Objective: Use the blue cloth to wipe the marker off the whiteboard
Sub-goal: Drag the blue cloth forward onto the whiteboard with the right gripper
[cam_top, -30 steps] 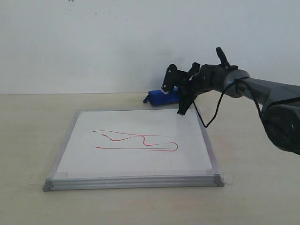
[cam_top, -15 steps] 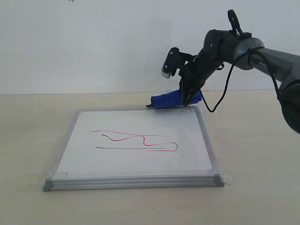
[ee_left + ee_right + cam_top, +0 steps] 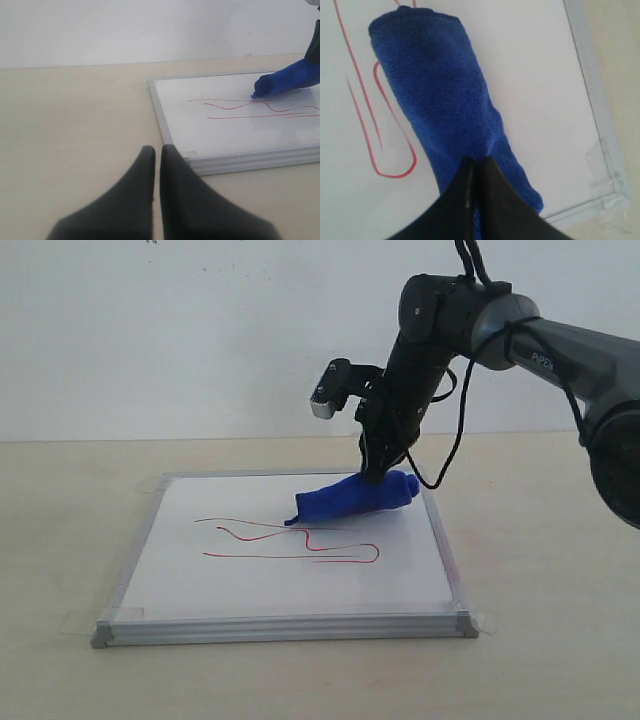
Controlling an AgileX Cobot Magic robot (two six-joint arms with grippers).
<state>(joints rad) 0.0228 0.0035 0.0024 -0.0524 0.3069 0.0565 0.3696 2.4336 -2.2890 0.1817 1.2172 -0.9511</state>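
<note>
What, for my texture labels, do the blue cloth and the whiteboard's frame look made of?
Blue cloth: fuzzy matte pile, likely microfibre or fleece. Whiteboard frame: silver-grey with a dull sheen and grooved edge, probably aluminium, though coated plastic can't be excluded.

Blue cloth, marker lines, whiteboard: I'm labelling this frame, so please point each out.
blue cloth [image 3: 352, 498], exterior view, middle of the roll
marker lines [image 3: 270, 557], exterior view, lower red stroke
whiteboard [image 3: 250, 585], exterior view, bare white surface near front
</note>
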